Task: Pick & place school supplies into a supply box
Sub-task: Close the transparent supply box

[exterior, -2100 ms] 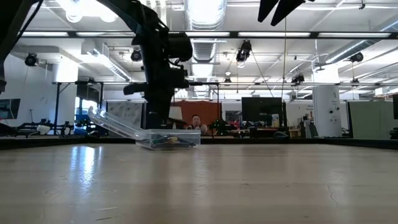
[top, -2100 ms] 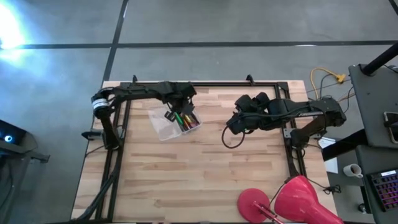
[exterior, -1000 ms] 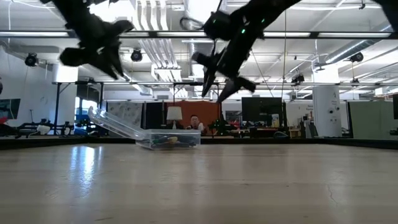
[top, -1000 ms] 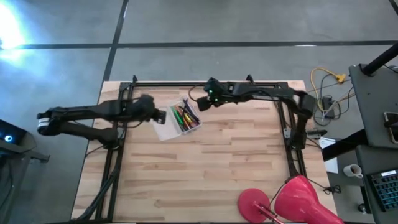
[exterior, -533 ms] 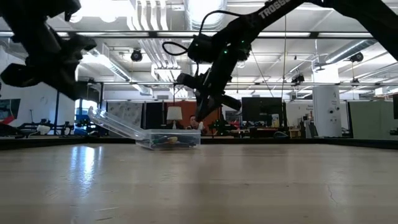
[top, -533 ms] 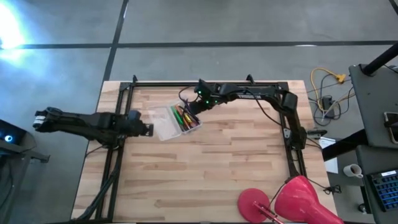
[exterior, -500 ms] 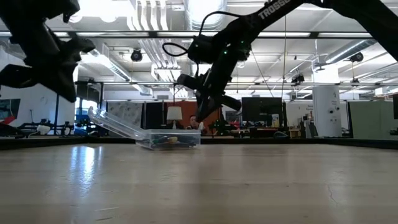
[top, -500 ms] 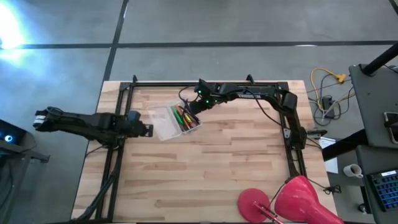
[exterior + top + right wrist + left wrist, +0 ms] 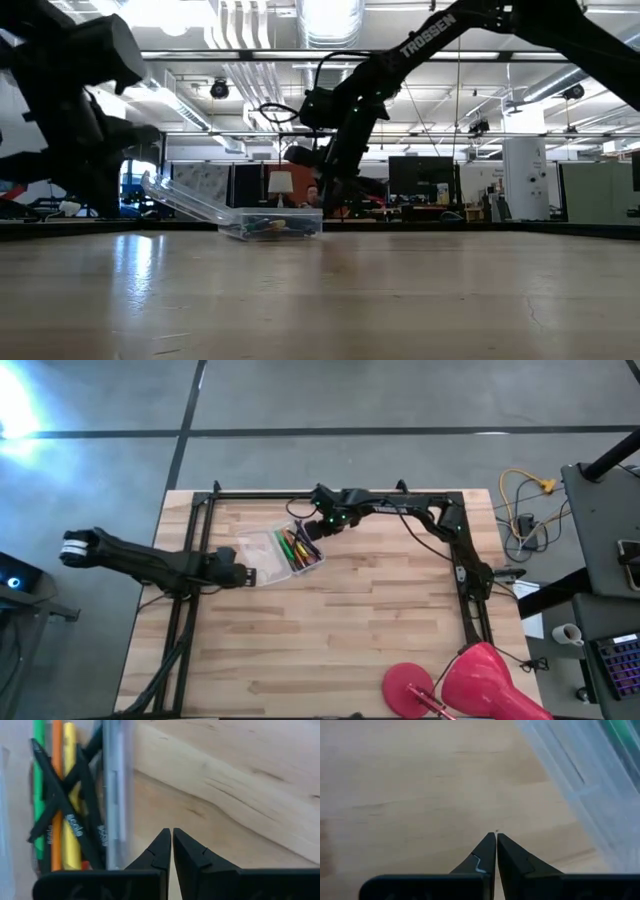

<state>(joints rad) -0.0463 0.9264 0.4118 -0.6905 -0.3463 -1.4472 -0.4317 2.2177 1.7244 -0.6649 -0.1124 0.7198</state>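
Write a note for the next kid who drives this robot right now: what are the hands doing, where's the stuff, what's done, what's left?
Left hand: shut, empty, low over the table beside the supply box's open lid half.
Right hand: shut, empty, beside the box's filled half.
Things: pens and pencils (green, orange, yellow, black) lie inside the clear box.
Done: no supplies show loose on the table.
Left: the lid is still open; closing it looks like the next step.

Bright, even overhead lighting. Glare patch on the floor at upper left. Ceiling lights overexposed in low view. Left arm motion-blurred, silhouetted.
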